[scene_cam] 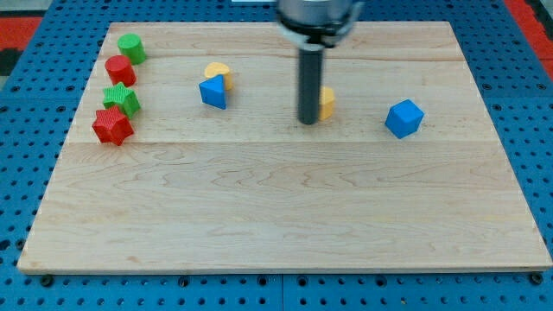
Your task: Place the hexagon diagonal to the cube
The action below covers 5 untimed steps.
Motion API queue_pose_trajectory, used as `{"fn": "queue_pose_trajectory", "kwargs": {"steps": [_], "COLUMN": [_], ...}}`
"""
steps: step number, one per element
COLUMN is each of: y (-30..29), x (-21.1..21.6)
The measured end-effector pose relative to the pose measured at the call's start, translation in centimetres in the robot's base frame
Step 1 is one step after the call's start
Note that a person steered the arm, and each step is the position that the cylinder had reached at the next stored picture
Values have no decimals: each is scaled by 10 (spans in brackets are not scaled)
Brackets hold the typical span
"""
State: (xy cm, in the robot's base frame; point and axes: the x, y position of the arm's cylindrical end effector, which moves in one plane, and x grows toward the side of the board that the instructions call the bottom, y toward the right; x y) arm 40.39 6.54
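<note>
Right now my tip (308, 121) rests on the wooden worktop (285, 216) touching the left side of the yellow hexagon (327, 102), which it partly hides; my end effector is a bare rod, holding nothing. The blue cube (404, 118) sits apart to the view's right of the hexagon, slightly lower. At the view's left, 2 green and 2 red blocks cluster near the edge, while a yellow block (219, 73) touches another blue block (212, 92).

pale wooden board (285, 207), matt dark rod (309, 86)
</note>
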Motion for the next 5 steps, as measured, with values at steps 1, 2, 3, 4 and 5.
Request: {"fn": "queue_pose_trajectory", "kwargs": {"steps": [1, 2, 3, 4, 5], "y": [-2, -46, -27, 56, 31], "x": [0, -12, -29, -28, -41]}}
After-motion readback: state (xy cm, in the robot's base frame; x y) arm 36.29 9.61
